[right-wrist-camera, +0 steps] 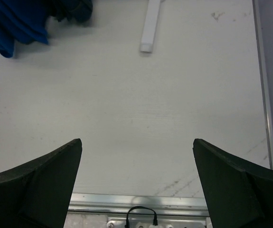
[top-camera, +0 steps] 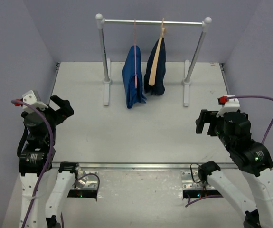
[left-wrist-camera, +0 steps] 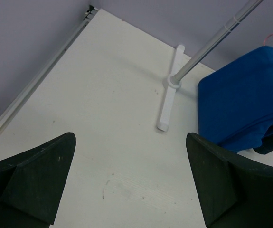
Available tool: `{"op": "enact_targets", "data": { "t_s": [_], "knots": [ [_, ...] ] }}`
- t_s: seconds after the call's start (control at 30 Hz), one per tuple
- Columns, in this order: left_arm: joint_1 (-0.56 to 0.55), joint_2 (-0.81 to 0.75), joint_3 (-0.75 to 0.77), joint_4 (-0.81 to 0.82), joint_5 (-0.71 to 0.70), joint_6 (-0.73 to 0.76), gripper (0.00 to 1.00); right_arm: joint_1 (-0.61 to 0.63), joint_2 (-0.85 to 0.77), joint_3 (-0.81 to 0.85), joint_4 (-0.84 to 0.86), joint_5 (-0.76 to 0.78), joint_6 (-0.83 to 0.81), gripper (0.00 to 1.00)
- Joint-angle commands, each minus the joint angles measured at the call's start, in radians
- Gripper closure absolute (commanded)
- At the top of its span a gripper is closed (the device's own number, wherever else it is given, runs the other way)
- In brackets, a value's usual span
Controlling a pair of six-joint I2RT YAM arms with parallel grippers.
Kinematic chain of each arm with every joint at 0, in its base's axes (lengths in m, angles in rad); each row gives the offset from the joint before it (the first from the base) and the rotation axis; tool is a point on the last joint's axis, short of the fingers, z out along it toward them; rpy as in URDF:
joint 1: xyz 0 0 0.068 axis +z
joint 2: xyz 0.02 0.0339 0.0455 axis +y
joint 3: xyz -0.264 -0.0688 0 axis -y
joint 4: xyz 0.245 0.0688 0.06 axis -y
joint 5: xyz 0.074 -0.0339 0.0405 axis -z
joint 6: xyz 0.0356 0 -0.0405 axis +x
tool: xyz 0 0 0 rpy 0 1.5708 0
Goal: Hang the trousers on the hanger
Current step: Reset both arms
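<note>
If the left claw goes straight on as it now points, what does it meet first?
The left claw would probably meet the wall behind the table first, passing left of the rack.

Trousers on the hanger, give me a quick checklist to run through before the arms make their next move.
1. Trousers draped over the hanger: ok.
2. Hanger hanging from the rail: ok.
3. Left gripper jaws open, holding nothing: ok.
4. Right gripper jaws open, holding nothing: ok.
5. Both grippers well apart from the trousers: ok.
6. Trouser hems hanging free of the table: cannot tell.
</note>
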Motion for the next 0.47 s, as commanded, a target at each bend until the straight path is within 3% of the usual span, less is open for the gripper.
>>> {"op": "enact_targets", "data": {
  "t_s": [0.0, 0.23, 0.43],
  "knots": [
    [-0.038, -0.070, -0.064, 0.080, -0.058, 0.055, 0.00, 0.003, -0.006, -0.050, -0.019, 0.085, -0.011, 0.01],
    [-0.062, -0.120, -0.129, 0.138, -0.056, 0.067, 0.00, 0.003, -0.035, -0.150, 0.060, 0.000, 0.027, 0.01],
    [-0.071, -0.100, -0.129, 0.144, -0.053, 0.066, 0.00, 0.003, -0.026, -0.190, 0.081, 0.015, 0.045, 0.01]
  ]
}}
